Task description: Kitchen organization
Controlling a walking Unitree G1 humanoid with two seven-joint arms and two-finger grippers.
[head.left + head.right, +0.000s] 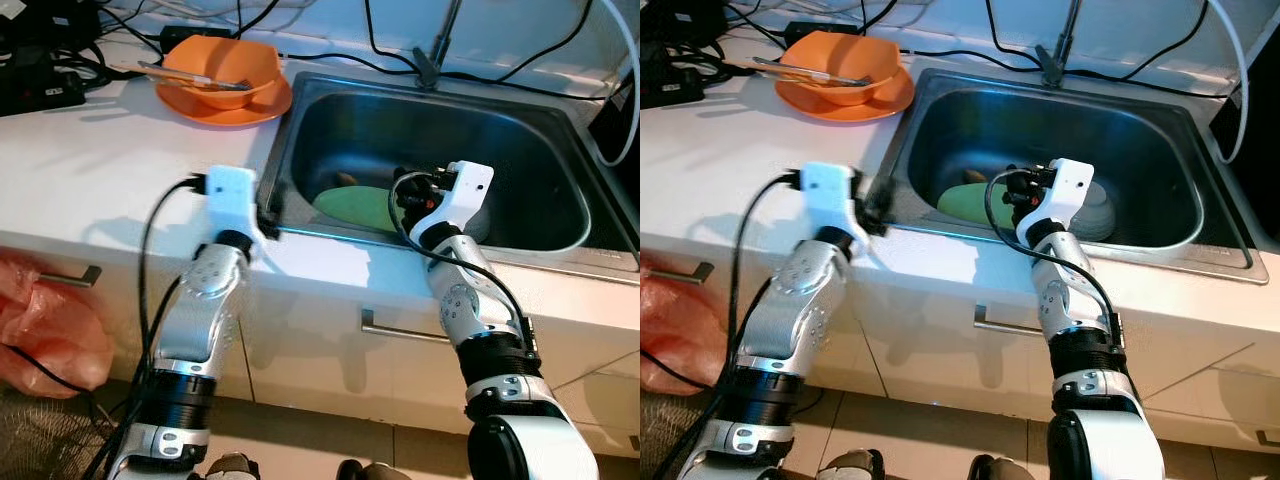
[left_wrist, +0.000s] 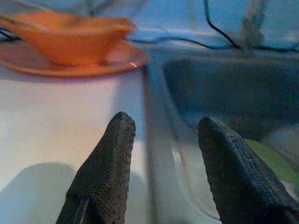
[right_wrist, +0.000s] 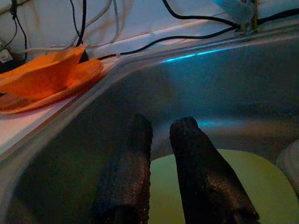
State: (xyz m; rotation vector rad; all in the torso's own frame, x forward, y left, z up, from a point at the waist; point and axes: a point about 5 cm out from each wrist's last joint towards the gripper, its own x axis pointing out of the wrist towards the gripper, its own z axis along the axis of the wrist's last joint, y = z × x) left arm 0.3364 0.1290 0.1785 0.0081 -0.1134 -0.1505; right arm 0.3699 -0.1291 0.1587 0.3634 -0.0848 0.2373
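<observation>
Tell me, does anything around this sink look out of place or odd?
A few things. Black cables trail across the counter right behind the sink, close to the faucet. Utensils lie across the orange bowl, which sits on an orange plate. A green plate lies in the basin.

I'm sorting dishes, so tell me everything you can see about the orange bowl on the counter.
The orange bowl looks like plastic, wide and shallow with a flared rim. It sits upright on a matching orange plate, on the white counter just left of the sink. Utensils, possibly chopsticks, lie across its rim. Dark cables run behind it. Neither gripper touches it.
</observation>
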